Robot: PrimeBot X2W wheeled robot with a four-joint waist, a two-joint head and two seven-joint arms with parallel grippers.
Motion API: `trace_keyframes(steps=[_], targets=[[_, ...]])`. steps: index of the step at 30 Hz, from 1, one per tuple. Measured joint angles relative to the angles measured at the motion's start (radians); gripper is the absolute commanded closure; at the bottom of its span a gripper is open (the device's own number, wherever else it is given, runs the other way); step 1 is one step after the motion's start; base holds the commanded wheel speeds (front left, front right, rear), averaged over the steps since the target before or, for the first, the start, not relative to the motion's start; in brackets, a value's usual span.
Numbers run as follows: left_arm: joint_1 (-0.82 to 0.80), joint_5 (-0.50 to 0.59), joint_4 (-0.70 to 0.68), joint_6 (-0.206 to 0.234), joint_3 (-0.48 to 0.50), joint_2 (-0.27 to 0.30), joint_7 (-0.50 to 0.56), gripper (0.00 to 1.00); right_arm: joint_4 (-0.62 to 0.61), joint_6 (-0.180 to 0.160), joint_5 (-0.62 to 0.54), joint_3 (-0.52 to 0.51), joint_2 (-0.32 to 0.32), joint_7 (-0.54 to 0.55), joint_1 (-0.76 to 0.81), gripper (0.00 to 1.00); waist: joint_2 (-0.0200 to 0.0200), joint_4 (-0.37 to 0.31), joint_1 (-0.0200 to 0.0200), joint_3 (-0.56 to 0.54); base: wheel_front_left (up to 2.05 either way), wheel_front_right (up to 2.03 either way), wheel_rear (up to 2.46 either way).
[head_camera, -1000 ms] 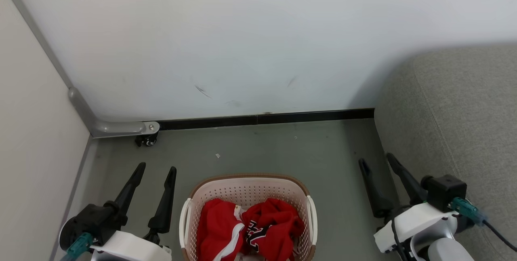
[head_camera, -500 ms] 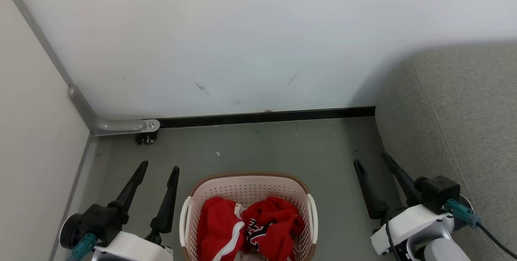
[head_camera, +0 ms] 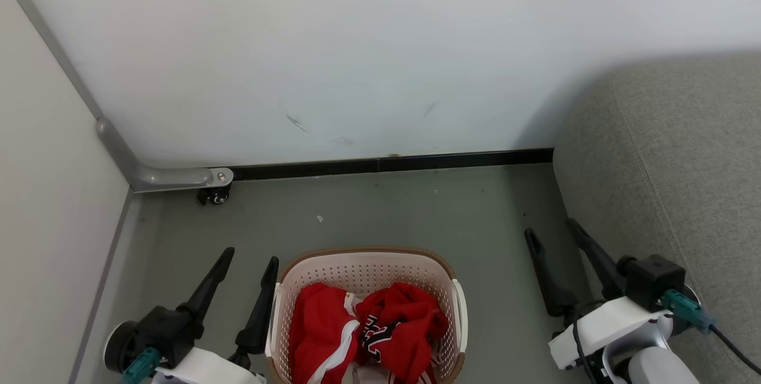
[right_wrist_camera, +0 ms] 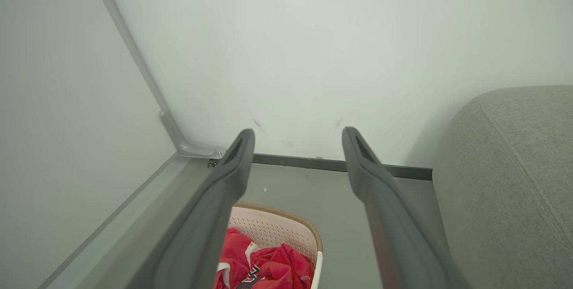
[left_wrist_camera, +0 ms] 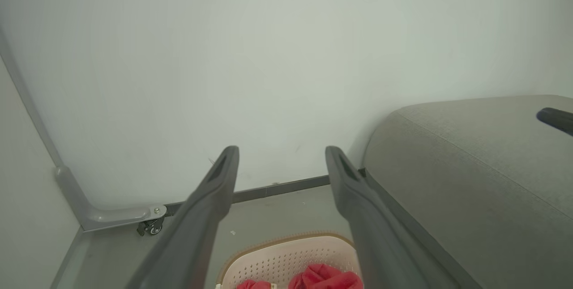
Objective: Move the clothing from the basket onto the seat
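Left of the basket (head_camera: 362, 274), my left gripper (head_camera: 251, 255) has two long black fingers (head_camera: 205, 295), tapering to tips. They root in a black block (head_camera: 163, 327) on a glossy white shell (head_camera: 202, 369), with a teal plug (head_camera: 140, 363) outboard. Right of the basket, my right gripper (head_camera: 550, 227) matches, its teal connector (head_camera: 684, 305) trailing a black cable (head_camera: 734, 347) beside a rounded pale grey forearm (head_camera: 660, 369).
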Motion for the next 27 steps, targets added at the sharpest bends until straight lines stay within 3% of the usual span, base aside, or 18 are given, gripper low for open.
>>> trace_keyframes(steps=[27], targets=[[0.005,-0.020,0.148,-0.001,-0.144,0.009,0.000,0.00,-0.083,0.000,0.022,0.014,-0.001,-0.001,-0.089,0.00,0.0000,-0.006,-0.0001,0.100,0.00,0.00,0.00]])
